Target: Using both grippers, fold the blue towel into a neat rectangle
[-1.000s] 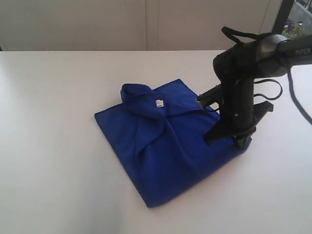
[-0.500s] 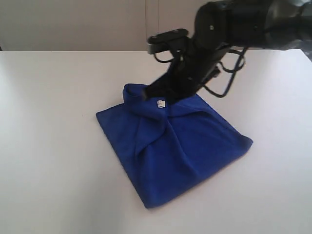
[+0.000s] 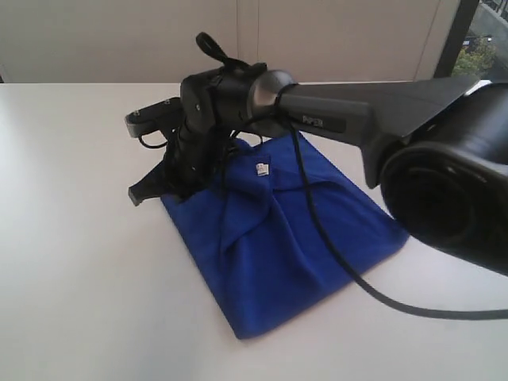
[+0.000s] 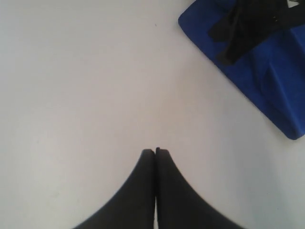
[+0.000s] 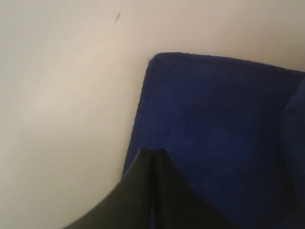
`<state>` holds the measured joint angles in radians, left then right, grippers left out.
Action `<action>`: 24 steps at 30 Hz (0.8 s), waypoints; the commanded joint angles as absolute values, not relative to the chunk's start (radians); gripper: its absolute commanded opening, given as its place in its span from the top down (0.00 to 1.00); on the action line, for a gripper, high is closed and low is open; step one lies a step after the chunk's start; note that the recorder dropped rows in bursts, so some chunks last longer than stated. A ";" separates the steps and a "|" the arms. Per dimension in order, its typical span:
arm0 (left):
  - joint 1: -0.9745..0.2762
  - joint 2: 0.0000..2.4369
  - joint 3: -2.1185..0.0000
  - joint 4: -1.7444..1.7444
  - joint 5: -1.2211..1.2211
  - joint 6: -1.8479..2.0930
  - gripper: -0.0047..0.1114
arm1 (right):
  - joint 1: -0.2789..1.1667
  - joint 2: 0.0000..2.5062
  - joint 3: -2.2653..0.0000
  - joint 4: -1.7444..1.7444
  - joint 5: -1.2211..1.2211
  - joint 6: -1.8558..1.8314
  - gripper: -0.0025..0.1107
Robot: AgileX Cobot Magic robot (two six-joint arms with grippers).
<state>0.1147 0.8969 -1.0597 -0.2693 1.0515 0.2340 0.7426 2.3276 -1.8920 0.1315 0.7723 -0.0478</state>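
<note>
Folding progress: partly done, I judge; flaps of the blue towel [image 3: 286, 254] are turned in over its middle, but the outline is crooked, not yet a neat rectangle.
Left to do: flatten the bunched far corner, smooth the creases, probably fold once more.
Towel place: about the middle of the table [image 3: 79, 238], one corner pointing to the near edge.
Towel material: deep blue, soft, fleecy, with thick rounded edges; a small white tag [image 3: 259, 167] lies on top.
Right gripper [image 5: 151, 151]: black fingers pressed together, tips over the towel's edge by the corner facing the table's left edge; whether they pinch cloth I cannot tell.
Left gripper [image 4: 156, 150]: fingers together, over bare table, well apart from the towel.
Table surface: white, smooth, flat.
</note>
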 commanded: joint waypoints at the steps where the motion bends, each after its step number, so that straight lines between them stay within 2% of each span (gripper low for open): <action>1: 0.116 0.886 -1.055 -0.274 1.062 0.224 0.96 | 0.743 2.372 -1.936 0.138 0.767 -0.049 0.98; 14: 0.116 0.886 -1.055 -0.274 1.062 0.224 0.96 | 0.741 2.451 -1.940 0.129 0.652 -0.007 0.98; 24: 0.116 0.886 -1.055 -0.274 1.062 0.224 0.96 | 0.690 2.530 -2.040 0.120 0.561 0.121 0.98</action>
<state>0.1147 0.8969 -1.0597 -0.2693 1.0515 0.2340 0.7154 2.4885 -2.0204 0.1357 0.5583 0.0860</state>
